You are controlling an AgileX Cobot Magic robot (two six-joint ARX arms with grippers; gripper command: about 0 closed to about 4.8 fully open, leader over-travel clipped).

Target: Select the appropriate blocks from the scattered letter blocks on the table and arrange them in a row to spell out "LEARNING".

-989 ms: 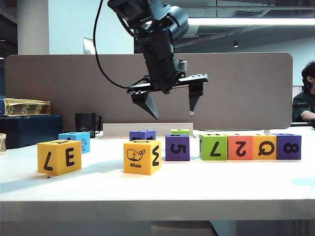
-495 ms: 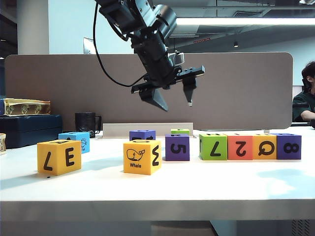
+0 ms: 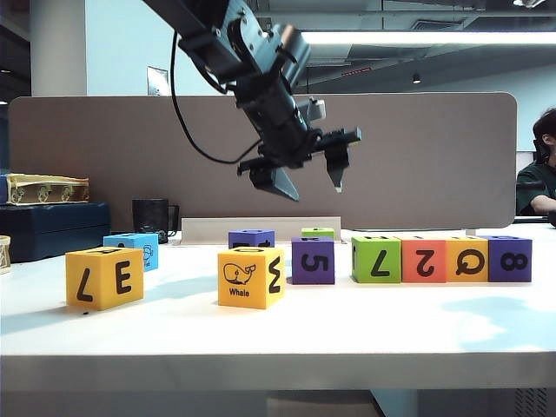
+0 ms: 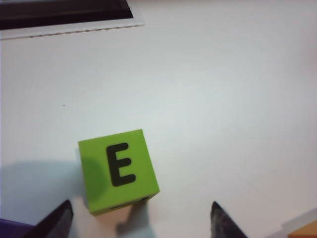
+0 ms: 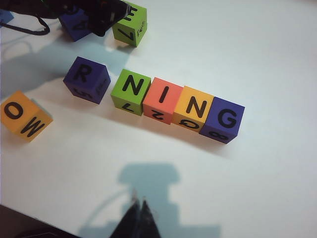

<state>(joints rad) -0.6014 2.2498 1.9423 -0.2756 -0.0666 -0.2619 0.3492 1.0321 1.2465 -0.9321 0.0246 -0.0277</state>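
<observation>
Fingers, left: the left gripper (image 3: 306,178) hangs high above the surface (image 3: 347,326), its two dark fingers (image 4: 221,224) spread apart with nothing between them.
Fingers, right: the right gripper (image 5: 139,218) is seen only in its own wrist view; its two tips lie together, holding nothing, away from the blocks.
Below the left fingers: a green block with "E" on top (image 4: 119,171) stands alone on the surface, near one finger and not centred between them.
Row so far: purple "R" (image 5: 87,79), then green "N" (image 5: 130,90), red-orange "I" (image 5: 162,99), orange "N" (image 5: 193,107) and purple "G" (image 5: 222,119). The last four stand face to face; the "R" block stands a little apart and slightly turned.
Loose blocks: the yellow whale block (image 3: 251,276), the yellow "E/7" block (image 3: 104,276), a blue block (image 3: 132,246) and another purple block (image 3: 251,237) stand left of the row.
Step, as I judge: picking up the green "E" block.
Risk 1: if the fingers go down off-centre, one tip can land on the block and push it away.
Risk 2: the gap at "R" can make the row crooked.
Risk 3: the whale block stands close to the row's left end and can be knocked.
</observation>
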